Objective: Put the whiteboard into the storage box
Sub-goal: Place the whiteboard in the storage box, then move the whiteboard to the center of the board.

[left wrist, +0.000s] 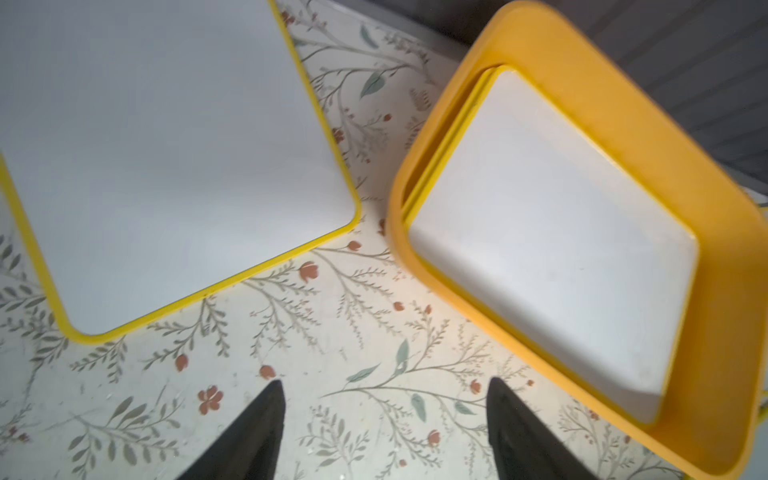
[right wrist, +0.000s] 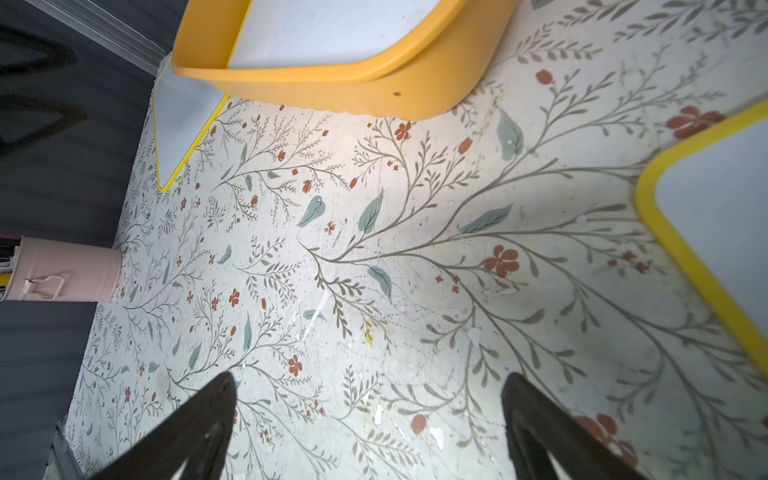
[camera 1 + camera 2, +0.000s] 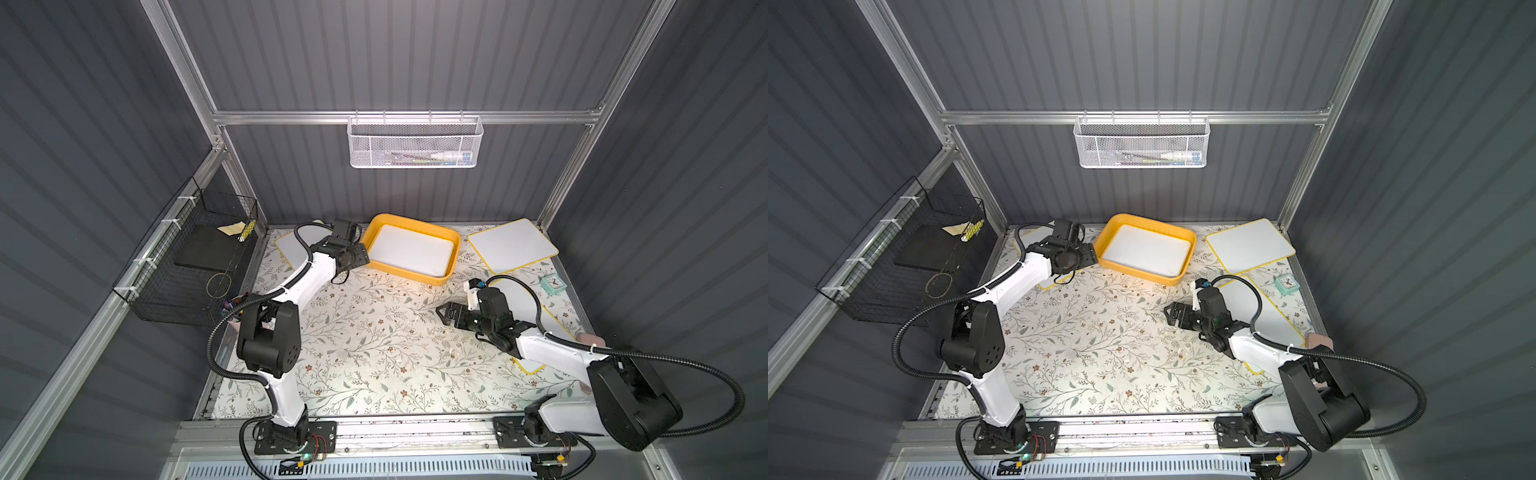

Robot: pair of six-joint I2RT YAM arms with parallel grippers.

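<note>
Nearest, right claw (image 2: 365, 436): wide, empty, over floral tabletop (image 2: 374, 270). Beyond, left claw (image 1: 384, 436): wide, empty, near whiteboard (image 1: 166, 166) lying flat beside storage box (image 1: 602, 104), which holds a second board (image 1: 552, 249). This whiteboard is likely light, stiff and slick; take it by the yellow rim.

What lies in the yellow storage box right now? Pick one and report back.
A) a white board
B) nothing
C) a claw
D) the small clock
A: both top views show a whiteboard lying flat inside the storage box, its white face ringed by the yellow walls.
</note>
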